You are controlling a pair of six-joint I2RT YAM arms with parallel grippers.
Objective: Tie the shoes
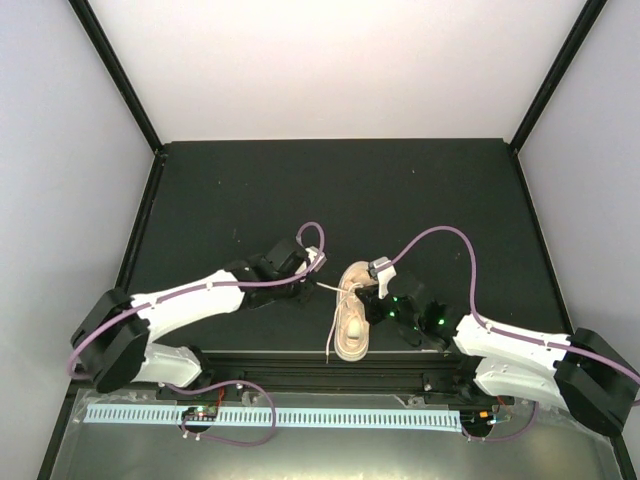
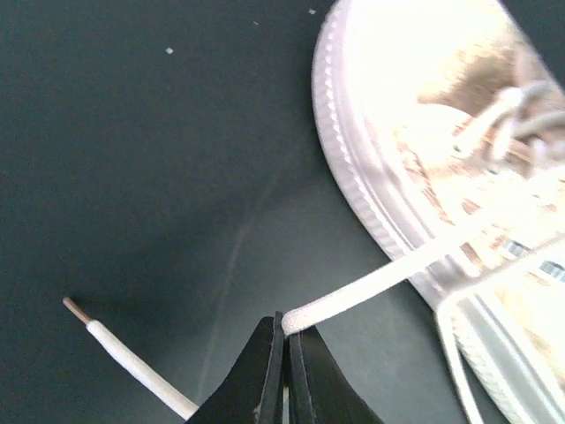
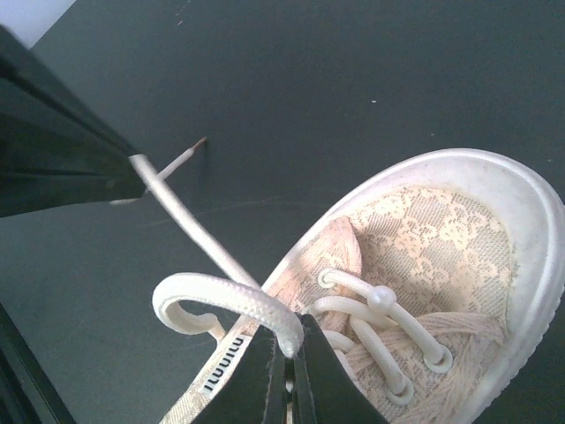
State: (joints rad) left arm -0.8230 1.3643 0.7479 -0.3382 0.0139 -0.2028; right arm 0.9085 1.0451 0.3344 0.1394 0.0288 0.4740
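Observation:
The pale beige-pink sneaker (image 1: 352, 315) lies on the black table between my arms, toe pointing away. My left gripper (image 1: 313, 283) is shut on a cream-white lace (image 2: 371, 287) pulled taut to the shoe's left; its free tip (image 2: 78, 311) lies on the table. The shoe (image 2: 441, 150) fills the upper right of the left wrist view. My right gripper (image 1: 372, 290) is over the shoe's top, shut on a loop of the other lace (image 3: 229, 300). In the right wrist view (image 3: 290, 349) the shoe's lace pattern and eyelets (image 3: 424, 265) show, and the left gripper's finger (image 3: 53, 159) holds the taut lace.
A loose lace end (image 1: 329, 335) trails along the shoe's left side toward the near edge. The black table (image 1: 250, 190) is bordered by white walls. A black rail (image 1: 320, 365) and a perforated white strip (image 1: 280, 417) run along the front.

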